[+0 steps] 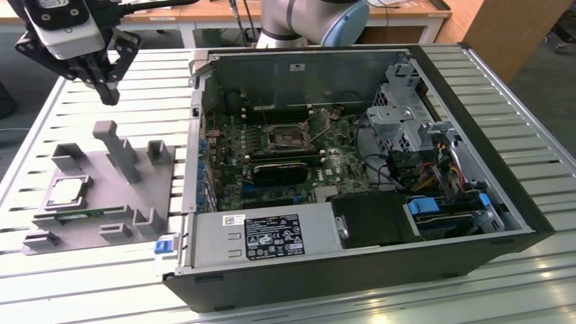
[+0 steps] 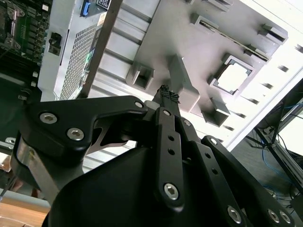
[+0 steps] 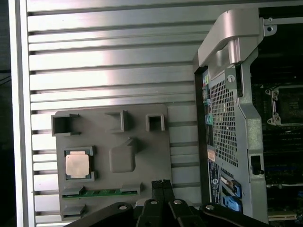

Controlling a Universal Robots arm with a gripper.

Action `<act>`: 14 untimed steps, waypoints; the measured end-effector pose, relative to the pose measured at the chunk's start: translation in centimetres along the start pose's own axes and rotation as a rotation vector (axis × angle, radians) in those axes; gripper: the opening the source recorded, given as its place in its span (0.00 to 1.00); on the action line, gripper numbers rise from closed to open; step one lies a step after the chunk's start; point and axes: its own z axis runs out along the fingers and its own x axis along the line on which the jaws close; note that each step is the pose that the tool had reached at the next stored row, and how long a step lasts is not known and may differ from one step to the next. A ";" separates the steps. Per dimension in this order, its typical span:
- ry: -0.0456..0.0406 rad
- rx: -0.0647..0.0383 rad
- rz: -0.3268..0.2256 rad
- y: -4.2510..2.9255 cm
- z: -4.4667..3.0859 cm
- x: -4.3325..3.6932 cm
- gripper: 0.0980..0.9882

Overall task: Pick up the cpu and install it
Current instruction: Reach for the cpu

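Exterior view's left: black two-finger gripper [image 1: 109, 94], clenched on nothing, hovers above a grey plastic fixture [image 1: 104, 181]; its recess steadies the square silver-topped cpu [image 1: 69, 192] for pickup.

There is one cpu [image 3: 78, 165] and one green memory stick [image 3: 102, 192], both on one grey holder plate [image 3: 151, 161], the stick along the plate's edge. One slatted metal table [image 1: 90, 290] carries one open computer case [image 1: 360, 280]. Inside the case are one empty processor socket [image 1: 290, 138], one black block [image 1: 282, 173] and one power supply [image 1: 261, 236]. One gripper [image 1: 110, 98] hangs over the table.
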 end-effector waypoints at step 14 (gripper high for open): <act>0.0003 0.000 0.000 -0.25 0.13 3.23 0.01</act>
